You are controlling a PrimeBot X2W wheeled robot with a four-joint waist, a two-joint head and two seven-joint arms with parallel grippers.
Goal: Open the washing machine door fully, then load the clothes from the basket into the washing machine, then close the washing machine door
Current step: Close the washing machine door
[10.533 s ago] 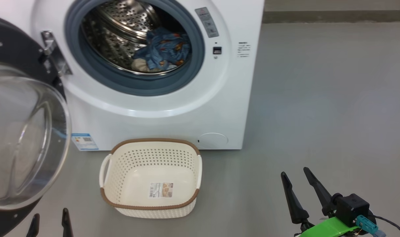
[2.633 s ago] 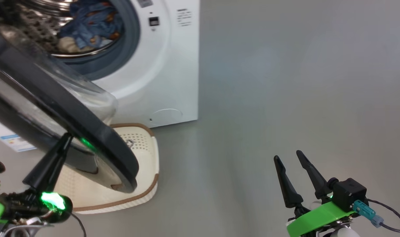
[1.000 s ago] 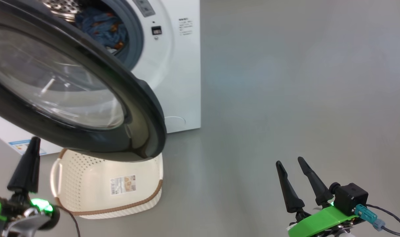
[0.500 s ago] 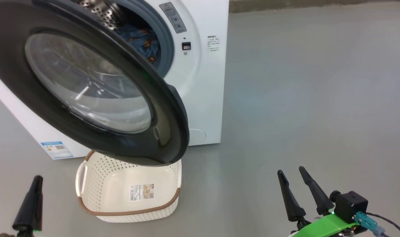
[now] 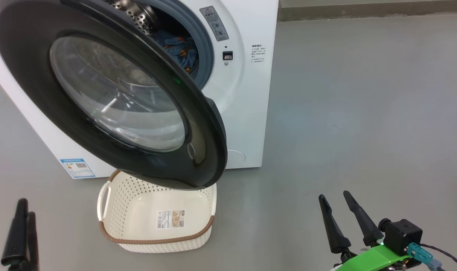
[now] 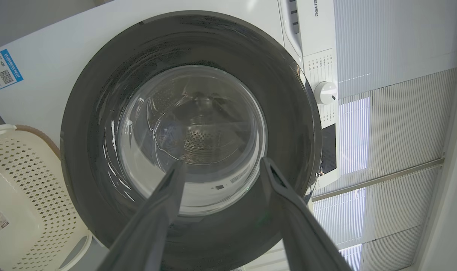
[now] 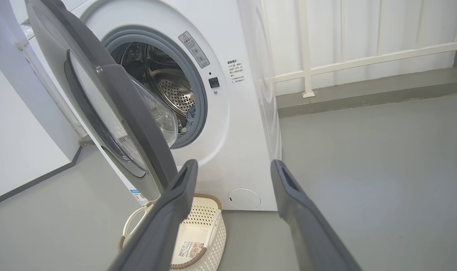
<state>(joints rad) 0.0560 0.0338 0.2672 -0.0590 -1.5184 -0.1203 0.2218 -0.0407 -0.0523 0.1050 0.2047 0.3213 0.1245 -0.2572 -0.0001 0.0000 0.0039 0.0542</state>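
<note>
The washing machine (image 5: 247,113) stands white and square on the grey floor (image 5: 364,113), and the washing machine door (image 5: 32,75) is swung out at an angle from its front, not latched, with a gap showing at the door's free edge. Through that gap the clothes (image 5: 177,49) sit inside the washing machine's steel drum, blue fabric bunched just behind the grey-blue seal. The basket (image 5: 138,195) rests on the floor right in front of the washing machine, partly beneath the door's lower rim, its label sticker showing on the bottom. The left gripper (image 5: 27,208) hovers in front of the washing machine's door, fingers spread apart and gripping nothing. The right gripper (image 5: 334,195) hangs well off the washing machine's front corner, fingers parted too, nothing between them.
</note>
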